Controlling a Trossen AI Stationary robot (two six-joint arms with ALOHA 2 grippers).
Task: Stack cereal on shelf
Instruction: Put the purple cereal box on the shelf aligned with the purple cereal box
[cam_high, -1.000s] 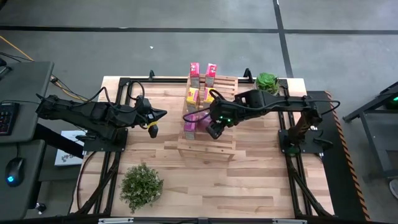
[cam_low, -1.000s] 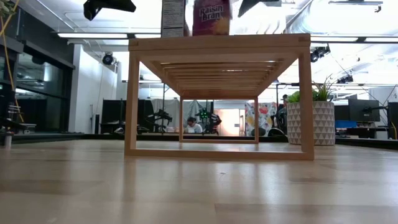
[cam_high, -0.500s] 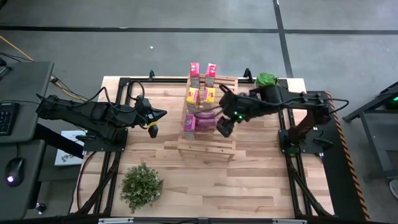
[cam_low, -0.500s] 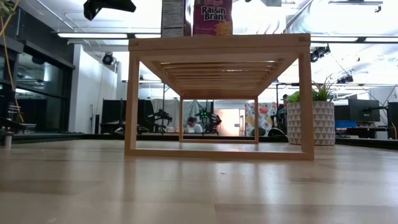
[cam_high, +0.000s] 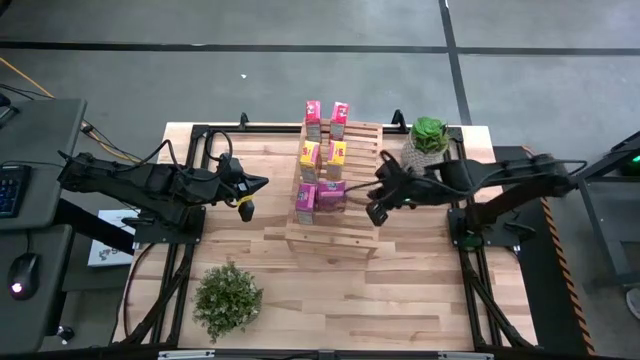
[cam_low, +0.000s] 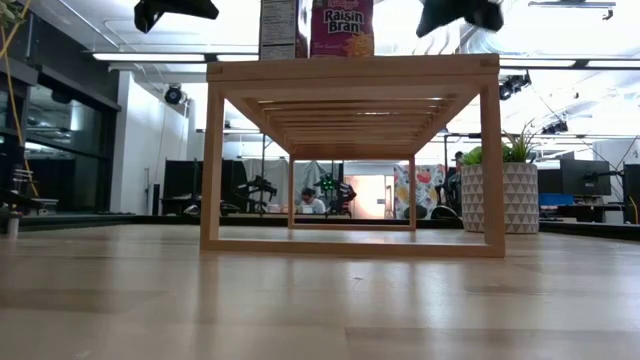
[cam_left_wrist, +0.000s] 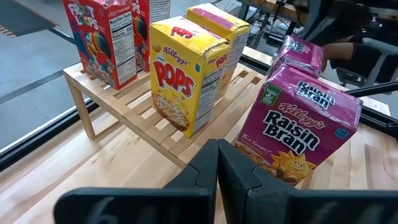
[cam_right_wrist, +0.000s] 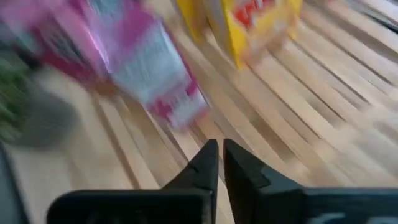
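All six cereal boxes are up on the wooden shelf (cam_high: 335, 195), which sits mid-desk (cam_high: 420, 290), in three rows of two. The back pair is red, and the left wrist view reads "Froot Loops" on the red box (cam_left_wrist: 101, 36), with a Nutrition Facts panel on its side. The middle row is two yellow Kellogg's "Pops" boxes (cam_left_wrist: 186, 71), standing upright. On the front tier are two magenta Kellogg's "Raisin Bran" boxes (cam_left_wrist: 301, 127), side by side; the low view catches the "Raisin Bran" lettering too, on the shelf's top edge.

The right hand (cam_high: 378, 197) is off the shelf's right side, just beside the magenta pair but not touching them, and its fingers (cam_right_wrist: 208, 163) look pinched nearly together with nothing between them. The left hand (cam_high: 246, 193) hangs over the desk well to the left of the shelf, fingers (cam_left_wrist: 205, 174) closed up narrow, empty too.

There's a potted plant (cam_high: 429, 134) at the back right and a bushier one (cam_high: 227, 298) front left.
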